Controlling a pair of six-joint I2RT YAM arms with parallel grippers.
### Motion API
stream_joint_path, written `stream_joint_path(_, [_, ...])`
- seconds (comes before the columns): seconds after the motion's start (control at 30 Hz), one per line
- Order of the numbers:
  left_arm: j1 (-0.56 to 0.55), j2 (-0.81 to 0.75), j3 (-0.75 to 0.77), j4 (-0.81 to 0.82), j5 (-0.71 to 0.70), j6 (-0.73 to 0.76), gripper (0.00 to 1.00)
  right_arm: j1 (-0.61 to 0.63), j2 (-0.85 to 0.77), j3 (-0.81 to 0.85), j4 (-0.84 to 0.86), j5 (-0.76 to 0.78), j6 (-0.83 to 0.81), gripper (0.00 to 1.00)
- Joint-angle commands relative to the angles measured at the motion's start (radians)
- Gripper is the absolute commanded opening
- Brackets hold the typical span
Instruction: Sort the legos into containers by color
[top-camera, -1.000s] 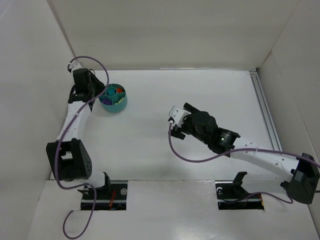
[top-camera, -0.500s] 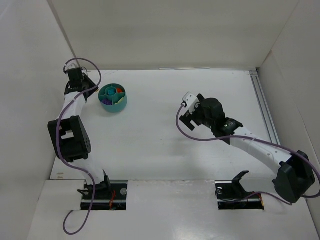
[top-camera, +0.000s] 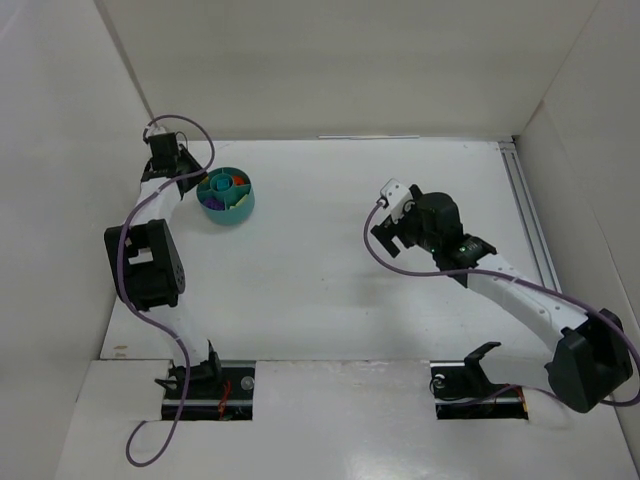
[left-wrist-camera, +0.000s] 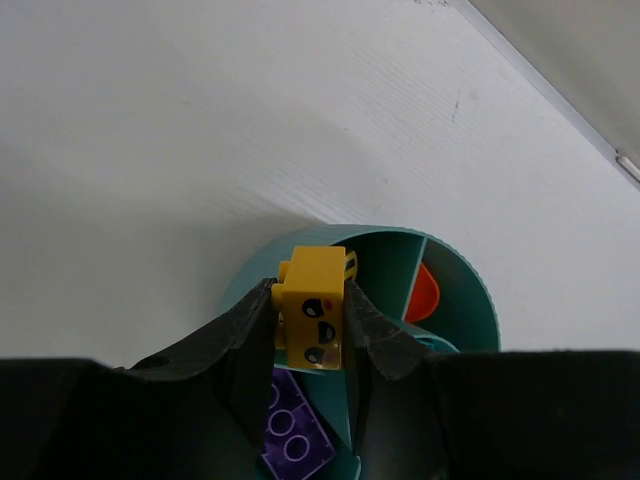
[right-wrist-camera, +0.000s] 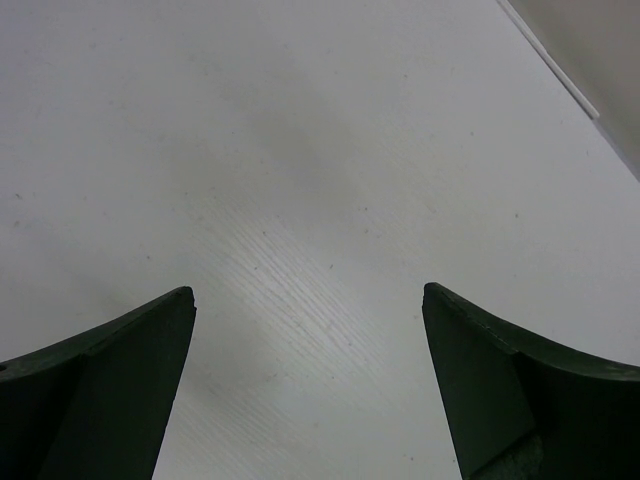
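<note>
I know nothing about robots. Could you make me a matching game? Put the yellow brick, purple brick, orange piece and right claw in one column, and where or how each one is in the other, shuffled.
Things:
1. yellow brick
2. purple brick
3. orange piece
4. right gripper

Place or state:
A. open, over the table
B. lying studs up in one compartment of the bowl
C. pinched in the left gripper, above the bowl's rim
D. in a different bowl compartment, beside a divider

Pairs: 1-C, 2-B, 3-D, 4-A.
</note>
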Motion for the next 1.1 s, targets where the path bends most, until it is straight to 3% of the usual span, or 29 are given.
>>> stream_joint_path(0.0, [-0.043,-0.006,0.070,0.019,-0.032,0.024,0.08,-0.018,-0.040,-0.014,0.022,-0.034,0.014,1.00])
stream_joint_path(0.2, [-0.043,0.015,0.093,-0.001,-0.054,0.024,0.08,-0.048,-0.060,-0.046,0.022,-0.054,0.014,1.00])
stream_joint_path(0.47, [-0.052,0.015,0.093,-0.001,-0.054,0.033,0.26,-0.066,-0.080,-0.046,0.022,-0.074,0.014,1.00])
stream_joint_path(0.6, [-0.052,0.015,0.093,-0.001,-0.045,0.033,0.42,-0.066,-0.080,-0.046,0.022,-0.083,0.005,1.00])
stream_joint_path(0.77, [-0.052,-0.005,0.093,-0.011,-0.035,0.042,0.52,-0.066,-0.089,-0.055,0.022,-0.084,0.005,1.00])
stream_joint_path(0.9, [-0.052,-0.073,0.069,-0.011,-0.023,0.042,0.76,-0.075,-0.131,-0.055,0.022,-0.084,0.005,1.00])
stream_joint_path(0.93, [-0.052,-0.119,0.040,-0.011,-0.011,0.042,0.91,-0.075,-0.141,-0.064,0.022,-0.084,0.005,1.00])
stream_joint_path(0.97, [-0.063,-0.150,0.020,0.005,-0.011,0.042,0.99,-0.075,-0.163,-0.073,0.022,-0.084,0.016,1.00])
stream_joint_path(1.07, [-0.109,-0.305,-0.098,0.044,-0.020,0.042,0.99,-0.098,-0.212,-0.096,0.010,-0.070,0.042,1.00])
